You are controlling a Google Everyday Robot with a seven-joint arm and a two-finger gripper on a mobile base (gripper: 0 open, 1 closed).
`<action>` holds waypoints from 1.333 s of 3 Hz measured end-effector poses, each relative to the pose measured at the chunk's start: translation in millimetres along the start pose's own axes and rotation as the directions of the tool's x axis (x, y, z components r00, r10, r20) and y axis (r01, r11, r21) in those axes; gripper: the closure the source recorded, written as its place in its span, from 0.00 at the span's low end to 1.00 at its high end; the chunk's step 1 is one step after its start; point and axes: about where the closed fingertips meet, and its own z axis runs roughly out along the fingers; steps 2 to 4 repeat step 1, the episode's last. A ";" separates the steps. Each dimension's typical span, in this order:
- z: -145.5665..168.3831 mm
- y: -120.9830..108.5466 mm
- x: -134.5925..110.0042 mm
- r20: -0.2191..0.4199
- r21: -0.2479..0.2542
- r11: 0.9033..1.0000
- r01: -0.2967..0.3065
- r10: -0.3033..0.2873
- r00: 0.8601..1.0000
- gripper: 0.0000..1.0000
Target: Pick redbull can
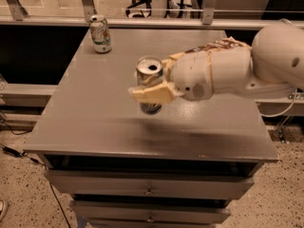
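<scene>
The redbull can, slim and silver with a dark drinking hole in its top, sits between the tan fingers of my gripper. The gripper is shut on the can's middle and holds it upright, a little above the grey table; a shadow lies on the tabletop below it. The can's lower end shows under the near finger. My white arm reaches in from the right.
A shorter white-and-green can stands at the table's far left corner. A brown chip bag lies at the far right, mostly hidden behind my arm. Drawers sit below the tabletop. A railing runs behind the table.
</scene>
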 end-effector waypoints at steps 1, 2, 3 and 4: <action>-40.3 -30.4 -41.7 -0.041 0.091 0.994 0.053 -0.050 0.998 1.00; -40.3 -30.4 -41.7 -0.041 0.091 0.994 0.053 -0.050 0.998 1.00; -40.3 -30.4 -41.7 -0.041 0.091 0.994 0.053 -0.050 0.998 1.00; -40.3 -30.4 -41.7 -0.041 0.091 0.994 0.053 -0.050 0.998 1.00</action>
